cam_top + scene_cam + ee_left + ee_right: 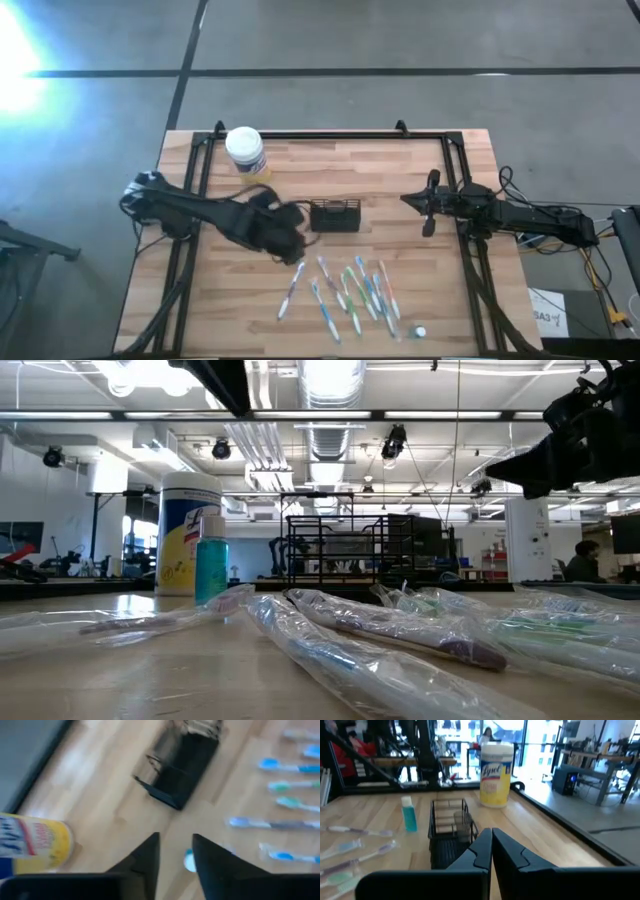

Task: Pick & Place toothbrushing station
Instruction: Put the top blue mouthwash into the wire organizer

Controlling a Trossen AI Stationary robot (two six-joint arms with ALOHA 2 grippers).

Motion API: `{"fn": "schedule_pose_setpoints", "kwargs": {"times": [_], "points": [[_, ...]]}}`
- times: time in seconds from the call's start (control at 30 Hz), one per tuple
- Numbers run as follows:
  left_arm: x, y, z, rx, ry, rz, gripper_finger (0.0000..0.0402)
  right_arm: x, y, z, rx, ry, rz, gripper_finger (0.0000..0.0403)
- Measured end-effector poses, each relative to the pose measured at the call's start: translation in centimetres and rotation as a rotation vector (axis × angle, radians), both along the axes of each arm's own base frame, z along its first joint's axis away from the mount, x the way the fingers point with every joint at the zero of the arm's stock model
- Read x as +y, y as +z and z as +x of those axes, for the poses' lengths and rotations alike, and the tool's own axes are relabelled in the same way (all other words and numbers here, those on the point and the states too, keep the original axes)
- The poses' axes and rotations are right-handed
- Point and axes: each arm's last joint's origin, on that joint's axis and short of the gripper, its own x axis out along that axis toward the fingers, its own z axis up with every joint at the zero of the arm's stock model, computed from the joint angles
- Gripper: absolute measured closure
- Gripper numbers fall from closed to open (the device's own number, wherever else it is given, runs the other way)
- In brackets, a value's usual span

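From above, my left gripper (290, 240) is hanging over the wooden worktop (420, 290), just left of the black holder (335, 215), which is standing near the middle; my left arm is blurred, so I cannot say from here whether it is touching the holder; the white-lidded yellow jar (245, 152) is standing toward the far left corner; a spread of wrapped toothbrushes (350, 290) is lying on the near side of the holder; my right gripper (430, 205) is waiting to the right of the holder, well apart from it.

At worktop level, the holder (350, 548) is standing upright in the middle distance beside the jar (188, 535); a small blue bottle (211, 568) is standing in front of the jar; the wrapped toothbrushes (400, 625) are lying across the foreground.

Through my left wrist camera, my fingers (145, 860) are standing partly apart with nothing between them; the holder (182, 767) is sitting ahead of them on the worktop, apart from the tips; the jar (35, 845) is showing to one side and the toothbrushes (280, 795) to the other.

Through my right wrist camera, my right fingers (507, 852) are pressing together, holding nothing; the holder (451, 832) is standing ahead, with the jar (496, 774) beyond it and the blue bottle (409, 813) beside it.
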Motion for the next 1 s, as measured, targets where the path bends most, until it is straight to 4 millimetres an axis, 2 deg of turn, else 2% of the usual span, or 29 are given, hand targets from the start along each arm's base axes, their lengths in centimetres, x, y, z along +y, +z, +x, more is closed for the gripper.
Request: {"fn": "schedule_pose_setpoints", "kwargs": {"times": [0.17,0.3,0.53,0.63,0.8,1.0], "points": [[-0.6,-1.3,1.4,0.085,-0.035,-0.058,0.0195,0.0,0.5,0.0,-0.047,0.0,-0.017,0.0394],[-0.3,-2.8,2.2,0.142,0.01,-0.078,0.0161,0.0,0.5,0.0,-0.043,0.0,-0.048,0.0394],[2.8,-3.9,2.5,0.262,0.165,-0.143,0.0156,0.0,0.5,0.0,-0.042,0.0,-0.049,0.0394],[3.7,-3.9,2.6,0.284,0.168,-0.201,0.0155,0.0,0.5,0.0,-0.041,0.0,-0.044,0.0394],[3.8,-4.8,2.5,0.312,0.173,-0.251,0.0154,0.0,0.5,0.0,-0.042,0.0,-0.042,0.0394],[3.2,-6.8,2.6,0.298,0.177,-0.252,0.0154,0.0,0.5,0.0,-0.041,0.0,-0.043,0.0394]]}}
